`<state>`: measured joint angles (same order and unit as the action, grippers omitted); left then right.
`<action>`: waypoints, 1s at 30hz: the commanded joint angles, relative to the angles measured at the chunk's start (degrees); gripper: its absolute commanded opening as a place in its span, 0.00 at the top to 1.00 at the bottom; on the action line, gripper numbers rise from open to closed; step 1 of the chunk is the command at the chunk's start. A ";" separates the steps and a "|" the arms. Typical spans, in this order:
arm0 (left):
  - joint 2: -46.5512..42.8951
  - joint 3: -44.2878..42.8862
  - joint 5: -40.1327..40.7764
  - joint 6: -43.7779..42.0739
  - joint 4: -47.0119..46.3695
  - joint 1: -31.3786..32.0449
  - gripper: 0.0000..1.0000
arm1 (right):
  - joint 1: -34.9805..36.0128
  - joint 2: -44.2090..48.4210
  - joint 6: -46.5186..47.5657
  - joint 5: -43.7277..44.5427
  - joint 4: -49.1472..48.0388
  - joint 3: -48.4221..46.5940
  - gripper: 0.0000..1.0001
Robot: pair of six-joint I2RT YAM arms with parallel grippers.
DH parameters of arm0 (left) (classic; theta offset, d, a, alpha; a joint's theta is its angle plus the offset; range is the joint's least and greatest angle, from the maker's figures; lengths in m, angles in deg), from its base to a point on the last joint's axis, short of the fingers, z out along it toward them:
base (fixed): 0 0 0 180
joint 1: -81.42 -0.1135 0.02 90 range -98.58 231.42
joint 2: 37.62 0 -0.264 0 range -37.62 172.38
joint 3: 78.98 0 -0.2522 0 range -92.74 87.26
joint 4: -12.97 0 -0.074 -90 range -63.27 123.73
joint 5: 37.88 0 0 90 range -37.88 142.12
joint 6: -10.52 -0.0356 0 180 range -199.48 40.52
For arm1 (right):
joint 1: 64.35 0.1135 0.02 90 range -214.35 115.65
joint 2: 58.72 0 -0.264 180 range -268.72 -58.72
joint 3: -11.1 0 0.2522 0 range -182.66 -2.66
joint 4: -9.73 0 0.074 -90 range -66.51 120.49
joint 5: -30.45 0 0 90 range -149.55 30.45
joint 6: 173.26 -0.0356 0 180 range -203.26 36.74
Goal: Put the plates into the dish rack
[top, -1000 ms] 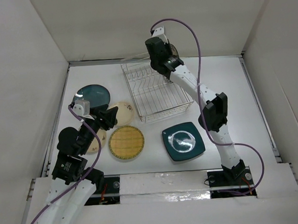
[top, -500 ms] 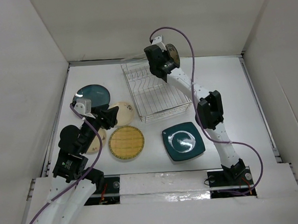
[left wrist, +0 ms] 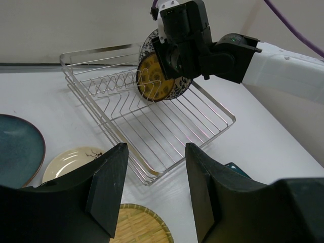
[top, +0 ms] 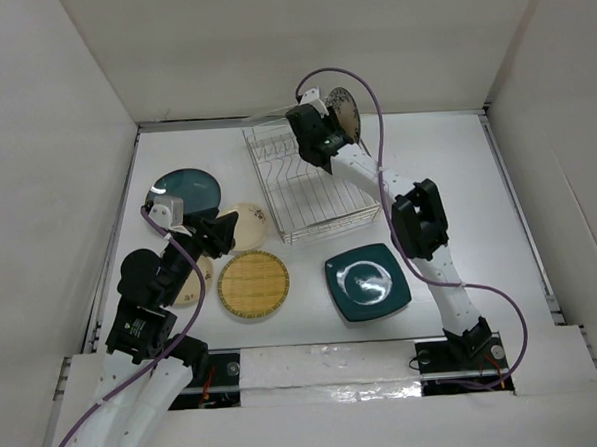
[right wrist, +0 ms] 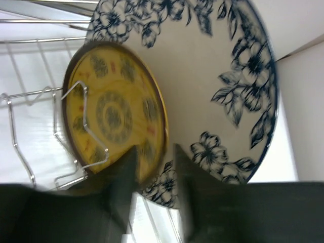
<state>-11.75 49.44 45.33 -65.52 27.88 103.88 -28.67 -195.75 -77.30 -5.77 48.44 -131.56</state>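
Plates paired on edge, small yellow-brown plate (right wrist: 114, 114) against blue-and-white plate (right wrist: 217, 86), being released by opening right gripper (top: 329, 130) over dish rack (top: 312, 188) slot wires, left gripper (left wrist: 154, 202) spread wide, empty, round teal plate (top: 186, 187), cream plate (top: 246, 221), woven plate (top: 253, 283), square teal plate (top: 368, 282) flat on white table (top: 456, 165), white walls (top: 269, 45) around.

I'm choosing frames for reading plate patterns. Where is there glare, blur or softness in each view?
Top external: sharp, glare streak on the square teal plate. Left wrist: dish rack crisp, left gripper a dark, soft foreground. Right wrist: right gripper smeared; blue-and-white plate and small yellow plate slightly soft, patterns readable.
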 commanded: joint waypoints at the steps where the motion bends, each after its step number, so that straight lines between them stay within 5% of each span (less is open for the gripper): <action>1: 0.32 0.65 0.54 -0.24 -2.29 0.31 0.54 | -0.26 8.52 -3.49 -3.93 -3.24 2.32 0.53; 4: -0.03 0.65 0.90 -0.33 -2.29 0.31 0.54 | -0.26 15.88 -5.77 -9.29 -3.94 7.84 0.41; 7: -0.12 0.73 0.55 -0.24 -2.29 0.31 0.55 | -0.26 26.93 -11.03 -15.27 -7.87 15.40 0.41; 8: -0.12 0.73 0.37 -0.24 -2.38 0.31 0.61 | -0.26 30.73 -11.84 -18.07 -10.60 25.01 0.42; 9: -0.12 0.82 0.28 -0.24 -2.38 0.31 0.64 | -0.26 34.77 -12.63 -19.75 -13.67 30.76 0.47; 10: -0.38 0.82 0.11 -0.24 -2.46 0.31 0.68 | -1.04 38.90 -14.11 -21.51 -16.05 36.30 0.73; 12: -0.55 0.73 0.19 -0.16 -2.47 0.31 0.86 | -2.80 50.86 -20.44 -28.35 -21.07 52.21 1.00; 14: -0.91 0.82 0.19 -0.07 -2.47 0.31 1.00 | -7.27 57.90 -27.79 -36.24 -21.96 61.62 1.00; 18: -1.26 0.73 -0.07 0.11 -2.64 0.31 1.00 | -15.45 71.17 -35.22 -47.34 -17.32 80.95 1.00; 20: -1.52 0.82 -0.16 0.11 -2.64 0.31 1.00 | -17.83 72.78 -37.14 -52.60 -13.55 84.94 0.92; 21: -1.70 0.73 -0.16 0.11 -2.55 0.31 1.00 | -19.75 73.31 -37.24 -55.25 -13.00 86.78 0.82; 22: -1.87 0.73 0.10 0.11 -2.55 0.31 1.00 | -20.90 73.14 -37.25 -57.36 -12.30 89.41 0.59; 25: -2.14 0.73 0.20 0.19 -2.55 0.31 0.96 | -24.25 71.48 -37.16 -65.01 -10.71 93.37 0.28; 30: -2.05 0.73 0.11 0.19 -2.55 0.31 0.95 | -27.85 68.04 -34.70 -77.06 -10.36 96.46 0.18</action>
<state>-13.39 49.44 45.73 -65.48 27.86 103.88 -54.96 -127.58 -112.65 -72.35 39.06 -35.41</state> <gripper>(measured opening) 0.043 0.814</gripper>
